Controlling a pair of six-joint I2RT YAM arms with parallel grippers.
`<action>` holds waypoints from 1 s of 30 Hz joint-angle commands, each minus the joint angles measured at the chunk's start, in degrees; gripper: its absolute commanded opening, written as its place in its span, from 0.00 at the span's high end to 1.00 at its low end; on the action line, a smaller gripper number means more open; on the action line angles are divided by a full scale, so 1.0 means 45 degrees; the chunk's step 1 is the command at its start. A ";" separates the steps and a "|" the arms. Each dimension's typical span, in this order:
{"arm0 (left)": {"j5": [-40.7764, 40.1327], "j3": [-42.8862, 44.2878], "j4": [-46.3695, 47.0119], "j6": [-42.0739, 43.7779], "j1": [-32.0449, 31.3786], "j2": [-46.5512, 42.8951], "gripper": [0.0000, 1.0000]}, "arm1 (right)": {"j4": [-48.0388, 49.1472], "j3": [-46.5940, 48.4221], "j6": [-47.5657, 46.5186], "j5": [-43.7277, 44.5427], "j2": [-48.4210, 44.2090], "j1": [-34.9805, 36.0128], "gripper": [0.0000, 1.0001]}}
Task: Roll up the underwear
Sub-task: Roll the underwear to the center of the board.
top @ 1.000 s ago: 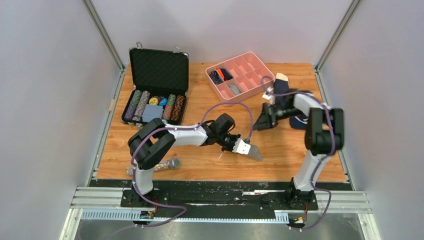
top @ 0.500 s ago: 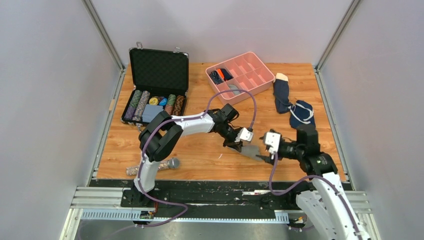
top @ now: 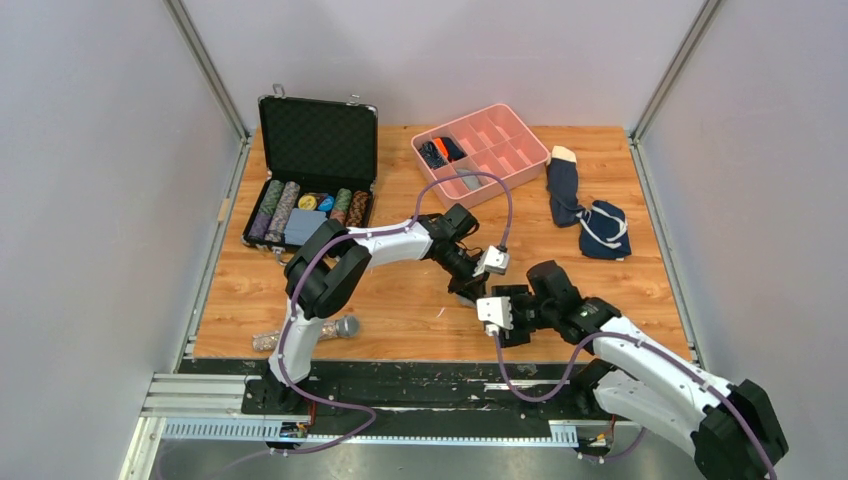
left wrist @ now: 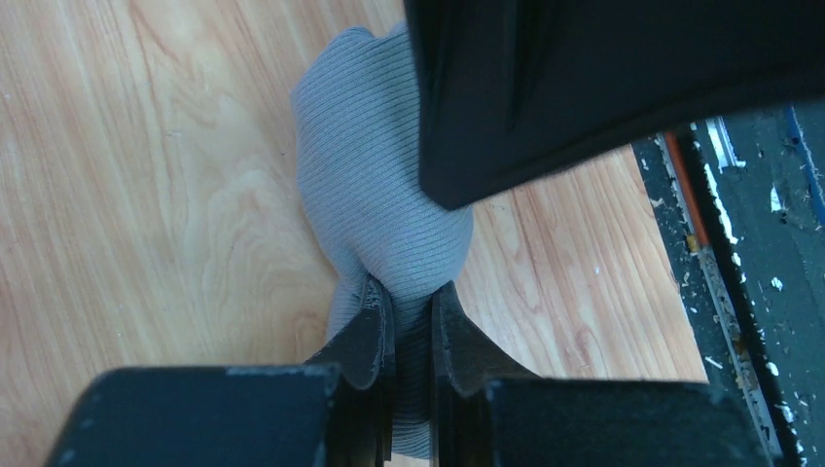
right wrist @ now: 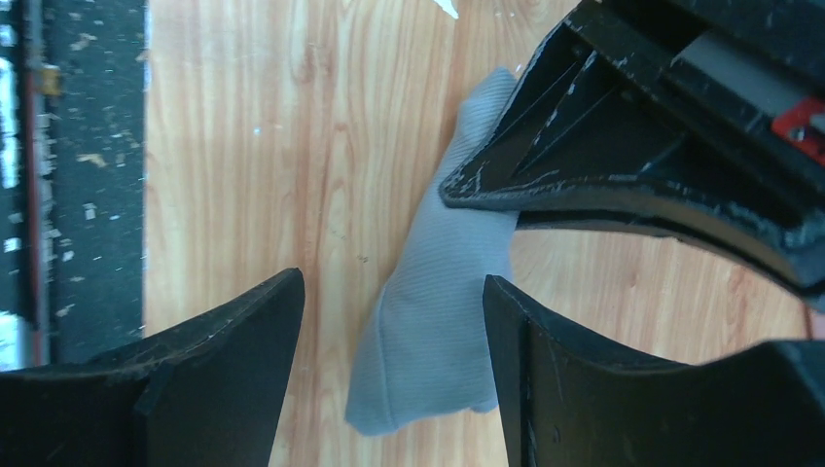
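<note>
Finds the underwear [left wrist: 375, 195] low on the table [top: 400, 310] toward 6 o'clock, near the front edge, bunched into a twisted gray strip. Has it pinched in the left gripper [left wrist: 409, 311], jaws nearly closed on a gathered fold at the strip's 6 o'clock end in the left wrist view. Brackets it with the right gripper [right wrist: 392, 292], jaws spread wide around cloth running from 1 o'clock down to 7 o'clock, with the 9 o'clock finger clear over bare wood and the 3 o'clock finger right at the edge; no grip there yet. Judging by the ribbed knit and its sagging folds: light, soft and limp, too floppy to keep a roll unaided, likely to unwind if released. Best taken across the full width of the free end, catching every layer, with gentle tension against the pinched end while rolling.
</note>
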 commanded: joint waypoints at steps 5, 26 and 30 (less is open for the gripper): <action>-0.0839 -0.0832 -0.1491 -0.1194 -0.0187 0.0747 0.94 | 0.3416 -0.0312 0.0067 0.2137 0.1314 0.1143 0.32; 0.2323 0.0528 -0.3941 -0.0497 0.0541 0.1173 0.83 | 0.2516 -0.0288 0.0095 0.1709 0.4904 0.1284 1.00; 0.1328 0.0071 -0.2006 -0.3019 0.1083 -0.0267 0.64 | 0.0633 0.1486 0.1212 -0.0029 0.4861 0.0650 1.00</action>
